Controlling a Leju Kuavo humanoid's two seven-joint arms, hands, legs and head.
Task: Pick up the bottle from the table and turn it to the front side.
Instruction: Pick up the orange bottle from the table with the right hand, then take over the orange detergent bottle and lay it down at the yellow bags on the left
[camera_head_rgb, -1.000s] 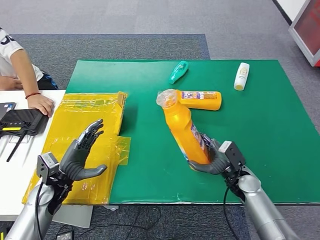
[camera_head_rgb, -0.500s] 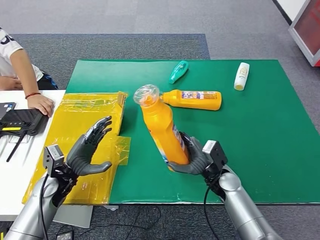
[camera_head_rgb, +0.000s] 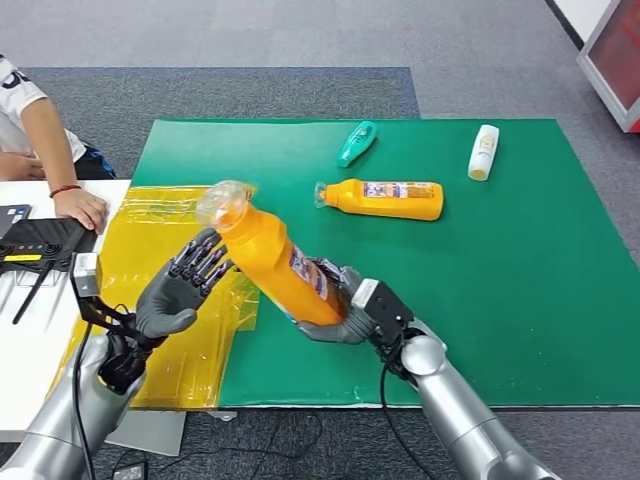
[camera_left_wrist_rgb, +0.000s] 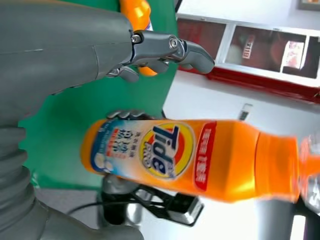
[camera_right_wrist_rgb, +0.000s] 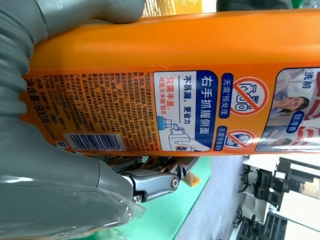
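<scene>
We held the tall orange plastic detergent bottle (camera_head_rgb: 275, 262) in our right hand (camera_head_rgb: 343, 312), whose fingers wrapped its base end, so the bottle hung clear of the green-covered tabletop (camera_head_rgb: 528, 260); its long axis ran slantwise, from the base at our right hand up and leftward to the clear-capped neck (camera_head_rgb: 220, 203), which pointed toward our left side; our left hand (camera_head_rgb: 177, 290) was raised with its palm facing the bottle, fingers spread and grasping nothing, and its dark fingertips (camera_head_rgb: 202, 255) stood just beside the upper body below the neck, though we could not tell whether they touched it; that closeness was what the next move would turn on, we judged, since the left hand lay nearest the free end and could take it there; from the left wrist the front label with its round logo (camera_left_wrist_rgb: 166, 150) faced that hand, while from the right wrist the back label with barcode and small print (camera_right_wrist_rgb: 113, 112) faced ours; a second orange bottle (camera_head_rgb: 381, 199) lay flat farther back on the tabletop, well apart from both hands.
</scene>
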